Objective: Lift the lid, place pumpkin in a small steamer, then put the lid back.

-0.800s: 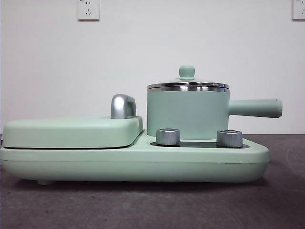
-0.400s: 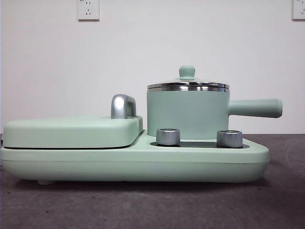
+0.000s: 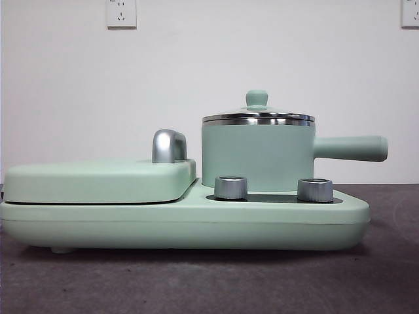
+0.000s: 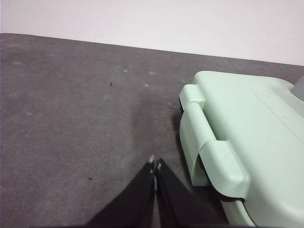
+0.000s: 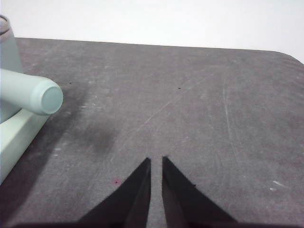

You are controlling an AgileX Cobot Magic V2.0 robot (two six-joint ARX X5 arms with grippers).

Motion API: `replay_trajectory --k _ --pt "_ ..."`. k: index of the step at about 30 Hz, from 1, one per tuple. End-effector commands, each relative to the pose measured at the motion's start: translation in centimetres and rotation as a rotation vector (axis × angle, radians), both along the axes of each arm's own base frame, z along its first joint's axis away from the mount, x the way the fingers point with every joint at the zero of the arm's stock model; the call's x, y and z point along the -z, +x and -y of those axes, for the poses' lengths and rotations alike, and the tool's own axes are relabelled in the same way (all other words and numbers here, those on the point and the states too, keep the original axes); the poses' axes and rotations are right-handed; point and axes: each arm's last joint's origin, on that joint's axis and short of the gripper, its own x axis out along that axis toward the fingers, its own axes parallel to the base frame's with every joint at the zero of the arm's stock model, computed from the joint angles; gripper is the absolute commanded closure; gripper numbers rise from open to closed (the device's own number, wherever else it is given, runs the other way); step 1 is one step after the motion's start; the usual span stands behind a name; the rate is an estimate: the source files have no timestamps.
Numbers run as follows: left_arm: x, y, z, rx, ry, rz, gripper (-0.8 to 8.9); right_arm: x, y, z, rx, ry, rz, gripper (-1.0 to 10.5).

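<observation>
- Since the lid (image 3: 258, 116) sits closed on the small steamer (image 3: 255, 157), lifting it is, in our judgement, the step that comes first; nothing of the task looks done yet.
- We see the lid as a round piece with a shiny steel rim and a small mint-green knob (image 3: 256, 99) standing upright at its centre, the likely place to grasp.
- The small steamer is a mint-green pot whose long straight handle (image 3: 350, 148) runs level out to one side; it stands on the raised part of a mint-green cooker base (image 3: 183, 226), behind two steel dials (image 3: 231, 188).
- Beside it on the same base lies a flat cover (image 3: 98, 180) with a chrome handle (image 3: 169, 145).
- We find no pumpkin in any view.
- The right gripper (image 5: 156, 161) hangs over bare tabletop (image 5: 190, 104) just off the tip of the pot's handle (image 5: 45, 97), its jaws a narrow slit apart and empty; we judge it the nearer arm.
- The left gripper (image 4: 155, 165), jaws pressed together on nothing, waits near the cover's hinged end (image 4: 209, 142).
</observation>
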Motion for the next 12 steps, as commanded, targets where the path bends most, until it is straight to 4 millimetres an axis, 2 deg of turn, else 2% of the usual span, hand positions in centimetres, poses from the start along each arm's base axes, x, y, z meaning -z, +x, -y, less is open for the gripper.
replay_trajectory --k 1,12 --pt "0.69 0.07 -0.01 -0.003 0.011 -0.024 8.07 0.21 0.02 -0.01 -0.002 -0.005 -0.005 9.1" --pt "0.69 0.07 -0.01 -0.003 0.011 -0.025 8.07 0.02 0.05 -0.01 -0.001 -0.005 0.014 9.1"
